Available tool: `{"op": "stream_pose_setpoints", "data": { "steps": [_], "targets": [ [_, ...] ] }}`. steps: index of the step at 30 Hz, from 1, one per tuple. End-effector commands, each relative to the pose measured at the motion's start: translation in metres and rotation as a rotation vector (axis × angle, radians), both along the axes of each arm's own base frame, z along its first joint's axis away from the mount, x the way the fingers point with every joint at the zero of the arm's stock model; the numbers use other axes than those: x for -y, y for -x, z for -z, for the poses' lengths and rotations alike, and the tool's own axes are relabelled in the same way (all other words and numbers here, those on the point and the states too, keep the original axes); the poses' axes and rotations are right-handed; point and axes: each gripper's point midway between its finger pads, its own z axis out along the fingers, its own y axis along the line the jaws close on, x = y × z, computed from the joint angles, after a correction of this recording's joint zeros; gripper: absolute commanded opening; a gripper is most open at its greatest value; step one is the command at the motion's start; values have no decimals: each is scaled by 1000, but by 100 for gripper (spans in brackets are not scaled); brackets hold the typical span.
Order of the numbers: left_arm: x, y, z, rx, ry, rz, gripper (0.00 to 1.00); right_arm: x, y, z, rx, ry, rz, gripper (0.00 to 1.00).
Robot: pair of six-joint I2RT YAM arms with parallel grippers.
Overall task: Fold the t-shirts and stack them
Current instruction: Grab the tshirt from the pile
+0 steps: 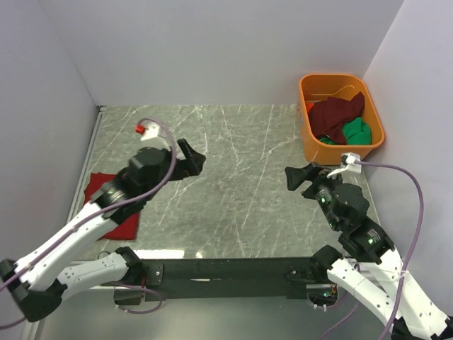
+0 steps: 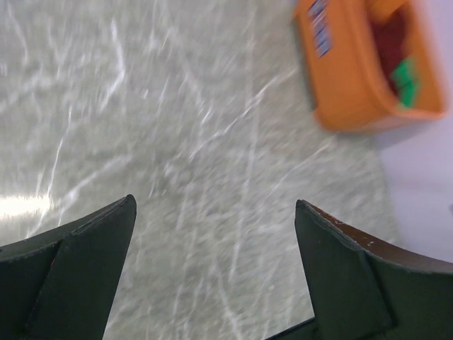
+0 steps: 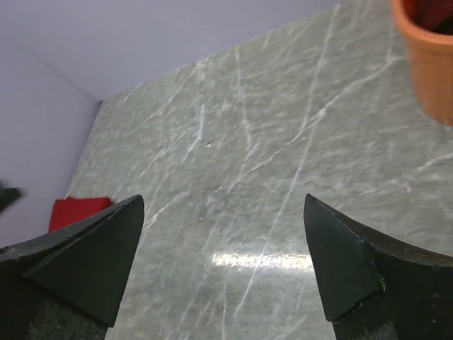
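Observation:
A folded bright red t-shirt point(image 1: 115, 221) lies at the table's left edge, partly under my left arm; it also shows in the right wrist view point(image 3: 78, 211). A dark maroon t-shirt point(image 1: 338, 112) and a green one point(image 1: 356, 131) lie crumpled in the orange tub point(image 1: 308, 134) at the back right, with a bit of orange cloth beside them. My left gripper point(image 1: 193, 160) is open and empty above the table's middle left. My right gripper point(image 1: 298, 178) is open and empty, just in front of the tub. The left wrist view is blurred and shows the tub point(image 2: 347, 85).
The grey marble table point(image 1: 233, 191) is walled by lilac panels at the back and both sides. A black rail point(image 1: 226, 270) holding the arm bases runs along the near edge. Purple cables loop over both arms.

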Motion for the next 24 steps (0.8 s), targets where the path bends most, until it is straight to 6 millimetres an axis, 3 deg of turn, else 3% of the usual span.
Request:
{"op": "stream_pose_setpoints", "data": {
  "steps": [1,5,9,11,13,14,16,17,19,20,22,23,24],
  "targets": [
    [-6,8,-34,75,6,40,99,14,-7,15,-84,86,88,100],
    [-6,10,-35,74,10,45,100,-1,-22,15,-121,123,62,100],
    [-6,12,-36,70,13,57,100,-13,-53,9,-123,165,88,100],
    [-6,14,-34,61,6,63,99,-8,-70,-4,-113,175,122,100],
    [-5,16,-34,53,6,74,99,-6,-89,-1,-136,198,141,100],
    [-5,18,-34,52,7,81,99,3,-100,-9,-128,183,166,100],
    [-4,19,-31,46,4,90,99,15,-123,-5,-146,182,201,99],
    [-5,20,-32,45,3,91,99,37,-135,-13,-144,167,258,99],
    [-6,20,-29,37,-5,92,100,55,-154,-4,-186,185,309,98],
    [-5,21,-30,38,-4,97,99,67,-163,-14,-175,184,344,98],
    [-7,22,-29,39,-12,96,100,104,-180,-4,-224,205,445,98],
    [-7,22,-30,39,-13,98,99,114,-188,-14,-211,195,471,98],
    [-7,22,-30,38,-14,100,100,135,-198,-3,-245,197,517,97]
  ]
}}
